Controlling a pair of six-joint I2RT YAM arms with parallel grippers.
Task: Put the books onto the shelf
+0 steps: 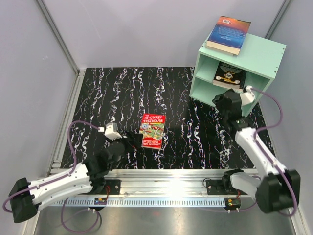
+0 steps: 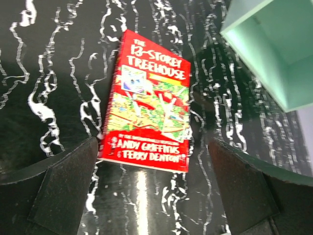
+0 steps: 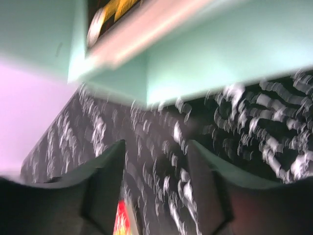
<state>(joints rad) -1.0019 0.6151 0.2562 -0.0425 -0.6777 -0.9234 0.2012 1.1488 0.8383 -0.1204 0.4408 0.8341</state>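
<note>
My left pincer (image 2: 152, 166) is wide open, right at the red book (image 1: 152, 130) lying flat on the bench (image 1: 195, 142). My right pincer (image 3: 156, 147) is open and empty beside the shelf (image 1: 264, 54). The black book (image 1: 229, 74) is inside, the blue book (image 1: 229, 34) on top.

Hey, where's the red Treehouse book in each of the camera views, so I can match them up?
Top external: the red book lies flat, cover up, near the middle of the picture.
Left wrist: it fills the centre, title readable.
Right wrist: only a blurred red sliver at the bottom edge, probably it.
Shared landmark: the mint-green shelf.
</note>
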